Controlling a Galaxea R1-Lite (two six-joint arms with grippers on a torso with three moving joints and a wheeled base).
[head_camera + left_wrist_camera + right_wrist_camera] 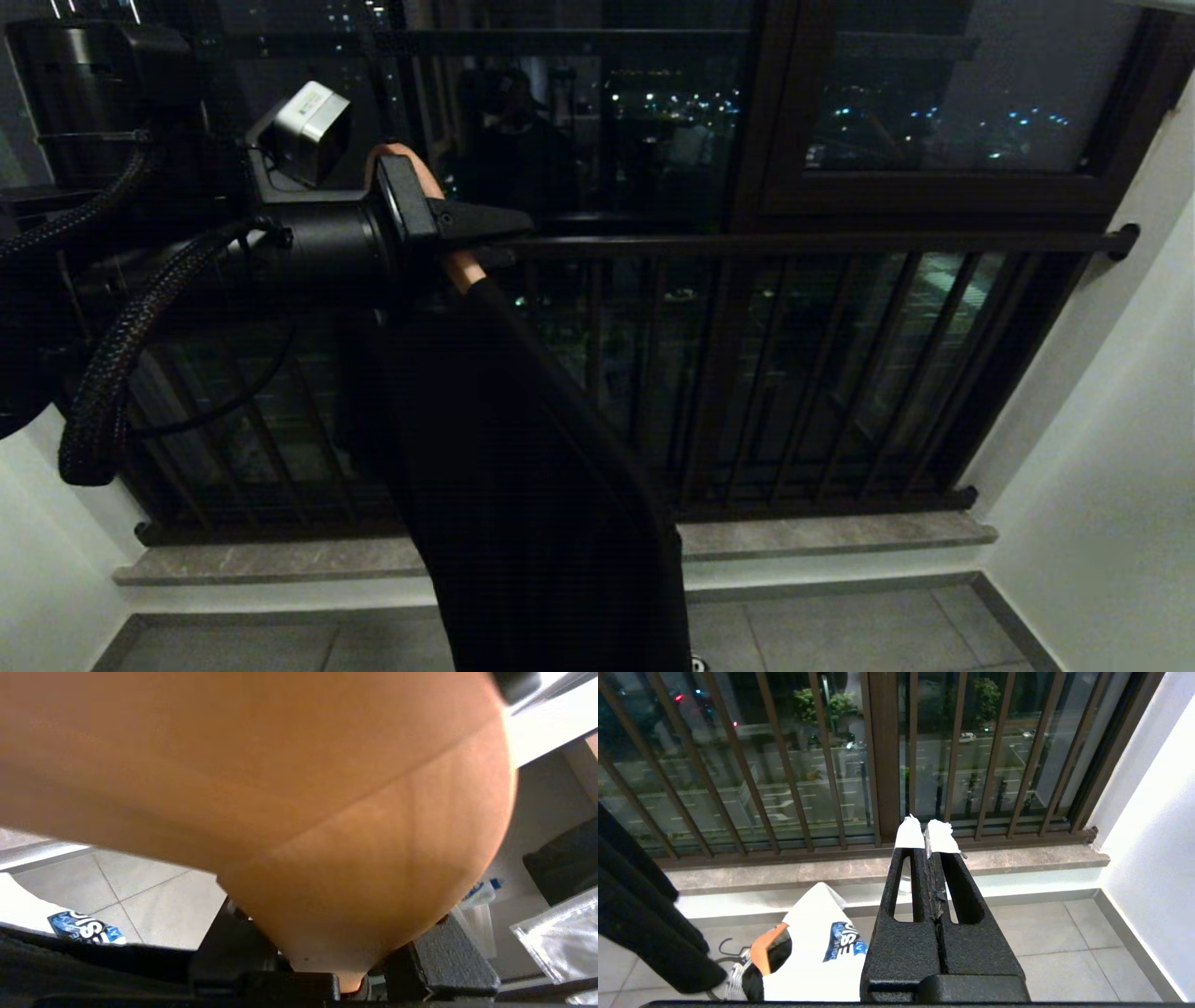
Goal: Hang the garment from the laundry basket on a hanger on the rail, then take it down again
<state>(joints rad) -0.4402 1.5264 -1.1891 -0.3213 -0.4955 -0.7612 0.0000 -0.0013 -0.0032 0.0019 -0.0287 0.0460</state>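
Orange-brown wooden hanger (280, 788), dark fabric garment (532, 485) draped on it, sits clamped in left gripper (448, 229) (right gripper (927, 835) shut, empty); hanging on any rail looks undone.

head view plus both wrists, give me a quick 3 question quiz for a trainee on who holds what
1. True or false: the right claw is shut and empty.
2. What does the left claw grip? A) the wooden hanger B) a basket handle C) a towel
3. Fill in: the garment hanging from the hanger is ___ in colour.

Key: 1 true; 2 A; 3 black
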